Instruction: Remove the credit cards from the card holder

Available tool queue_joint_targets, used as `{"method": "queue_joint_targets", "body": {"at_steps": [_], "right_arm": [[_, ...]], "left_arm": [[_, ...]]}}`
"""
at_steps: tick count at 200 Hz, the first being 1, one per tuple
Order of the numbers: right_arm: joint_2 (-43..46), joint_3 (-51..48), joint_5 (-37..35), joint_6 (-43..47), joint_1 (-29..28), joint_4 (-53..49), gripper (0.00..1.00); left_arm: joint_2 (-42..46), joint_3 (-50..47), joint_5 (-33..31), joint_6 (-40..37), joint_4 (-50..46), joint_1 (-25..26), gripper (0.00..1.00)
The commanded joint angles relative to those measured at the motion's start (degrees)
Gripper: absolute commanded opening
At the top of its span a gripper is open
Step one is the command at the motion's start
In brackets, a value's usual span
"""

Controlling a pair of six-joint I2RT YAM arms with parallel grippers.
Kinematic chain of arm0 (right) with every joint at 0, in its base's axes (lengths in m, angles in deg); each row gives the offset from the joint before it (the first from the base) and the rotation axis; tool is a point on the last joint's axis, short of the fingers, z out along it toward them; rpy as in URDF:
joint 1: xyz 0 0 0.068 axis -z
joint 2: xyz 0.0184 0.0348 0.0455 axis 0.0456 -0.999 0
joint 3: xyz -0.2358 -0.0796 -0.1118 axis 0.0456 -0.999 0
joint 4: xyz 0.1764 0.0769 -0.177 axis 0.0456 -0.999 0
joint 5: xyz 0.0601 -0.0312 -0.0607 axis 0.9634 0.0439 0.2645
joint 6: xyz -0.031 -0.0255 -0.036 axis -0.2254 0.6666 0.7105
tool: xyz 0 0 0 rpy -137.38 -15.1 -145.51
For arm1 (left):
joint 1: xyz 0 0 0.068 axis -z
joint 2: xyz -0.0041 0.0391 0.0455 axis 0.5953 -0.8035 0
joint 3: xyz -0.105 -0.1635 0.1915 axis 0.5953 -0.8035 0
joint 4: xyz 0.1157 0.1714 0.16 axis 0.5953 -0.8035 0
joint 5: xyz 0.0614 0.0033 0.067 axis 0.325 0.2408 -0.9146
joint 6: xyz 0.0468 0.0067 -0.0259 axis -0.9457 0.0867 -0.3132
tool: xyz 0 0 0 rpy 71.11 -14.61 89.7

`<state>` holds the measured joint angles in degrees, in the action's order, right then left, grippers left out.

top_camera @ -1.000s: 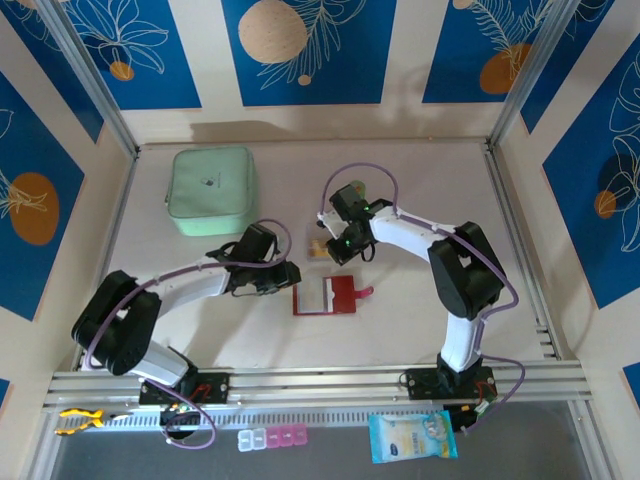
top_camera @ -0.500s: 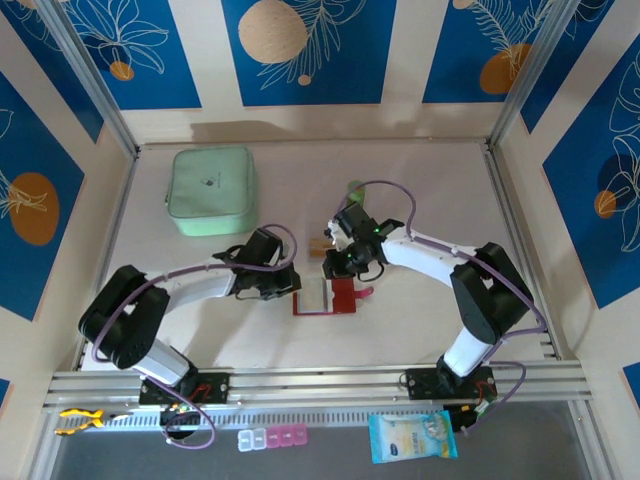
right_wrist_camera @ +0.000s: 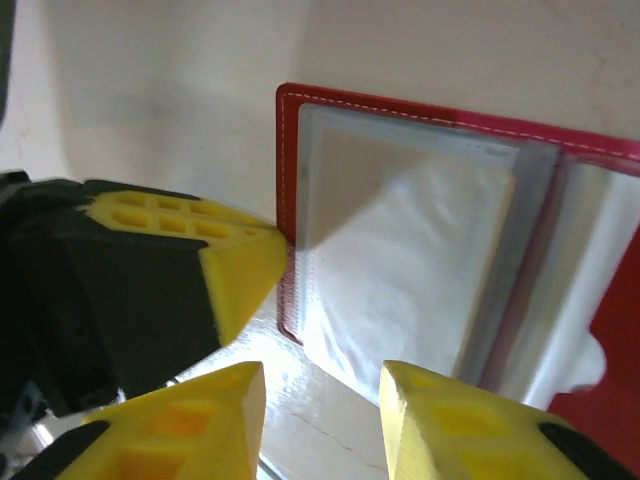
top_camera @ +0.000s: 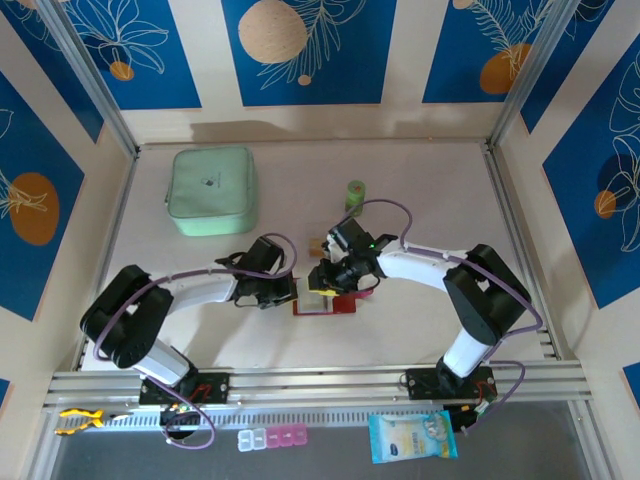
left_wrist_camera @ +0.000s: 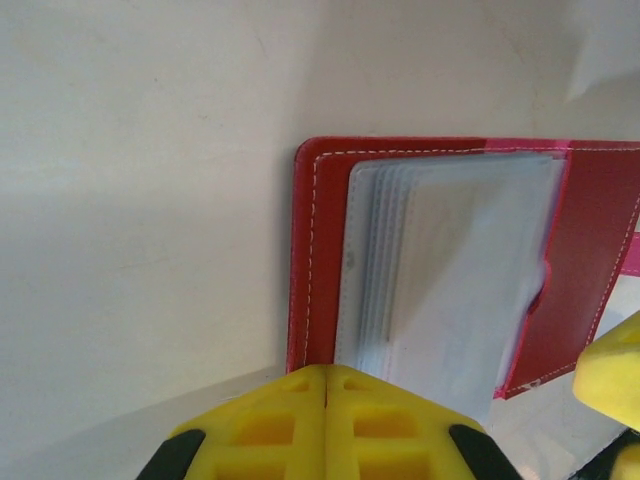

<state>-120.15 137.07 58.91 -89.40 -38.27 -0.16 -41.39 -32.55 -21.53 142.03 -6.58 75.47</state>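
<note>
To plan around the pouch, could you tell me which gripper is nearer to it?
Left. The left gripper sits shut at the wallet's left edge, toward the bases and right of the pouch; the right gripper hovers over the wallet, farther right.

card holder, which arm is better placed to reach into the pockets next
Right. The right gripper hangs open just over the clear pockets of the card holder; the left gripper is shut at the holder's outer edge, probably steadying it.
</note>
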Motion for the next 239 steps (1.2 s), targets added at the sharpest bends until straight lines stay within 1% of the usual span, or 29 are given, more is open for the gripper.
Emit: {"method": "queue_joint_targets", "body": {"at_steps": [1, 23, 80, 148, 202, 239], "right_arm": [[-1.7, -0.5, 3.7, -2.9, -0.2, 3.3, 0.41], [-3.0, -0.1, 4.6, -2.8, -0.2, 3.5, 0.4], [-4.9, 0.8, 2.9, -0.4, 0.5, -0.4, 0.38], [-3.8, -0.2, 0.7, 0.7, 2.1, -2.4, 0.36], [-3.6, -0.9, 0.8, 1.9, 3.3, -3.1, 0.35], [-3.6, -1.4, 1.3, 2.1, 3.4, -2.9, 0.33]], "left_arm": [[-0.9, -0.3, -1.0, 0.6, -0.3, 0.5, 0.04], [-1.7, 0.3, -1.2, 0.0, -1.1, 0.5, 0.03], [-1.9, -0.4, -1.3, 0.2, -0.7, 0.5, 0.04], [-2.5, -0.2, -1.3, -0.1, -0.8, 0.5, 0.04], [-1.9, 0.9, -1.5, -0.6, -2.3, 0.4, 0.04], [0.2, 2.5, -2.6, -1.5, -4.4, 0.5, 0.08]]}}
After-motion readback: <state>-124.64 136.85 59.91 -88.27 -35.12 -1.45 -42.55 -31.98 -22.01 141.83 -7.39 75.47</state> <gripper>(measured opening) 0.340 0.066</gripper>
